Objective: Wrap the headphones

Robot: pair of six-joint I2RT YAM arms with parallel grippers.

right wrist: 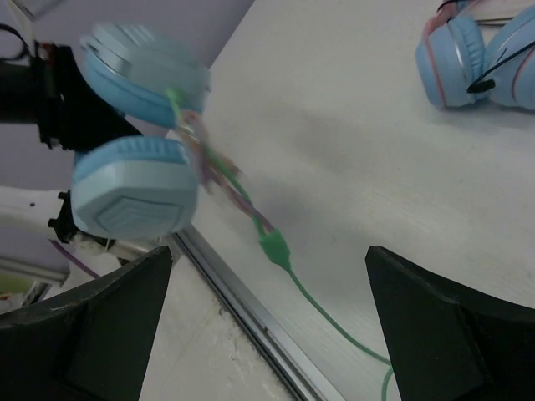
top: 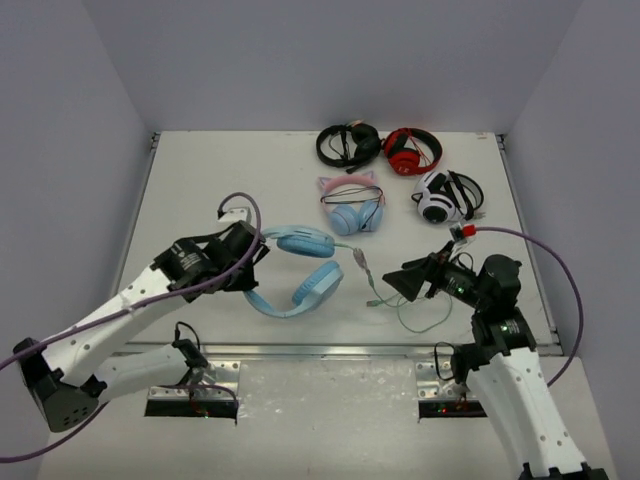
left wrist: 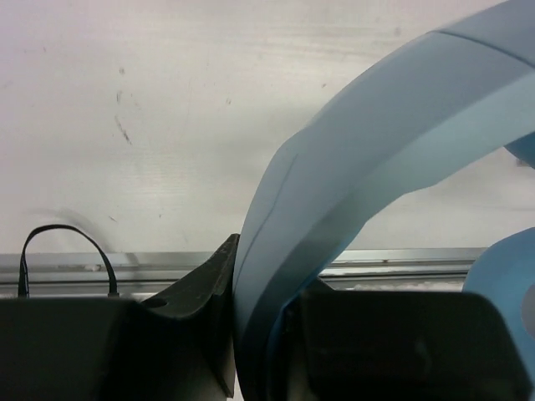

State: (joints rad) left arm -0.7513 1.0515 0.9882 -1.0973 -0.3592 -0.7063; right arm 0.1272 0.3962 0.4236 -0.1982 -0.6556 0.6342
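The headphones (right wrist: 134,188) are smeared with blur in the right wrist view, their cable (right wrist: 280,251) leaves that picture's bottom edge, the pink-trimmed pair (right wrist: 464,54) is cropped at its top corner, and the left claw (left wrist: 267,276) hides the lower end of their band (left wrist: 359,184).

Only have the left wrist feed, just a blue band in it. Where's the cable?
Observer: The cable runs from the cups of the headphones across the table toward the right arm, looping near the front edge.
Operator: Right tool on it?
Observer: No. The right tool is open wide. In its own view the cable passes between the fingers, ungripped.
Operator: Anything else nearby?
Observer: Four other headsets sit at the far side, apart from the cable.
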